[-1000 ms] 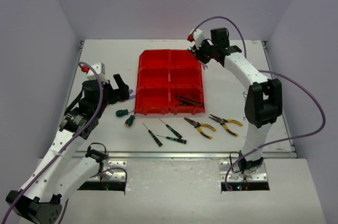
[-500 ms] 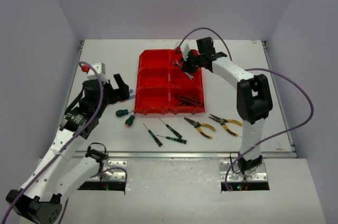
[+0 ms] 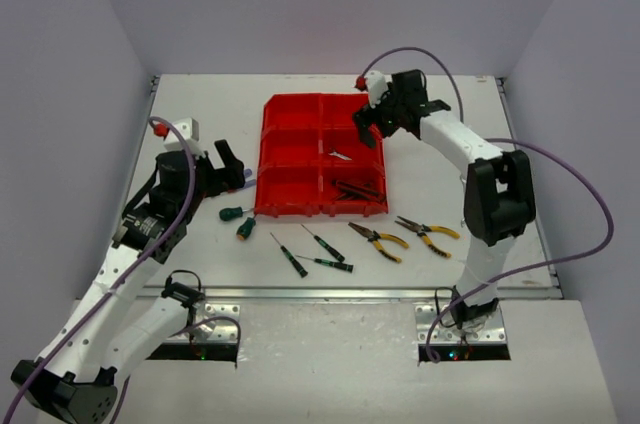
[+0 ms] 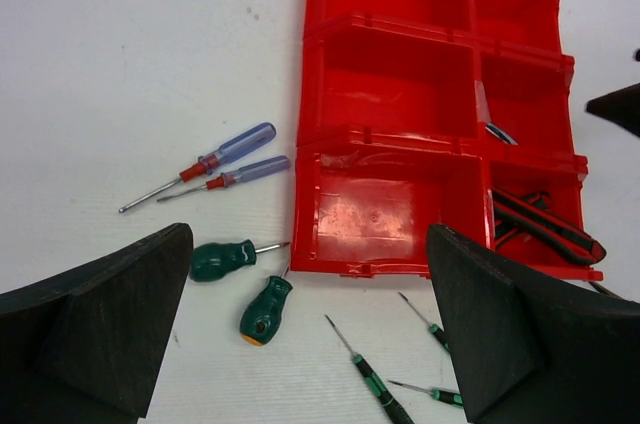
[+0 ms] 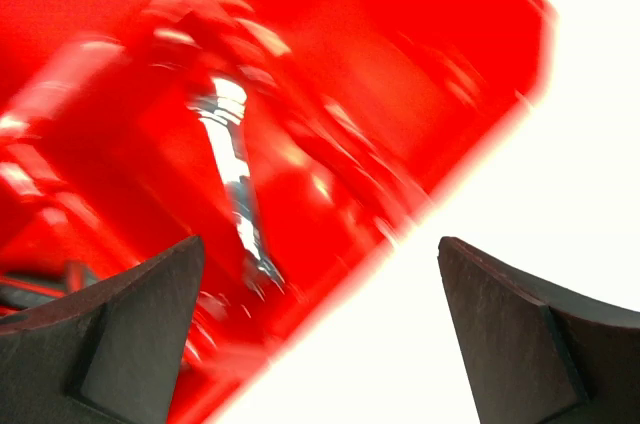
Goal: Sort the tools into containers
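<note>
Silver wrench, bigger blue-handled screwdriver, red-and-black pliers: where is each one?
Silver metal wrench (image 5: 238, 179): right wrist view, mid-shaft.
Bigger blue-handled screwdriver (image 4: 243, 141): left wrist view, blue handle.
Red-and-black pliers (image 4: 545, 226): left wrist view, handle.

red bin (image 3: 296, 150), silver wrench (image 3: 341, 155), white table (image 3: 205, 109)

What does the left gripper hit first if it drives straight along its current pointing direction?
Most likely the red bin: the open left gripper frames the front wall of its empty near-left compartment. Two stubby green screwdrivers lie nearer, lower in the gap; a low path might clip them first.
</note>
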